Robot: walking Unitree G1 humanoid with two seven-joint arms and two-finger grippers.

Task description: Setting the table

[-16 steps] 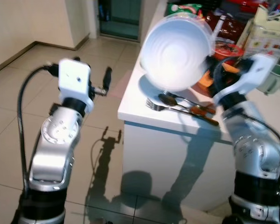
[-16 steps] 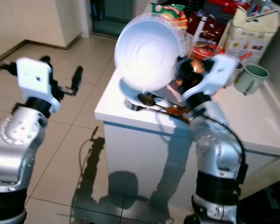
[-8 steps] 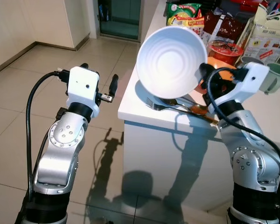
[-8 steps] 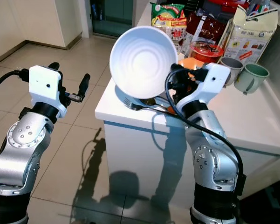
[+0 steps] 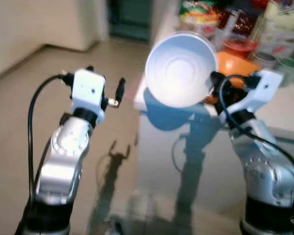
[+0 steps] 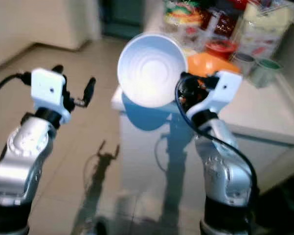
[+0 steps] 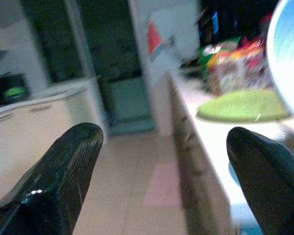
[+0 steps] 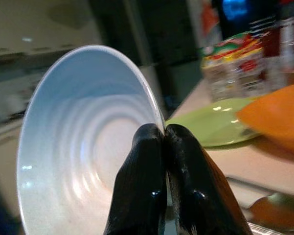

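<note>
The right gripper (image 8: 164, 142) pinches the rim of the white bowl (image 5: 181, 69) with its 2 fingers closed, holding it tilted above the counter's (image 6: 264, 115) near corner, while the left gripper (image 5: 118, 90), fingers wide apart, hovers beside.

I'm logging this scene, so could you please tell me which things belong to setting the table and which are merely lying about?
Job in hand:
ribbed white bowl, rim pinched by right hand
white table

Lying about:
flat green plate
orange bowl
snack packets
two mugs
</note>
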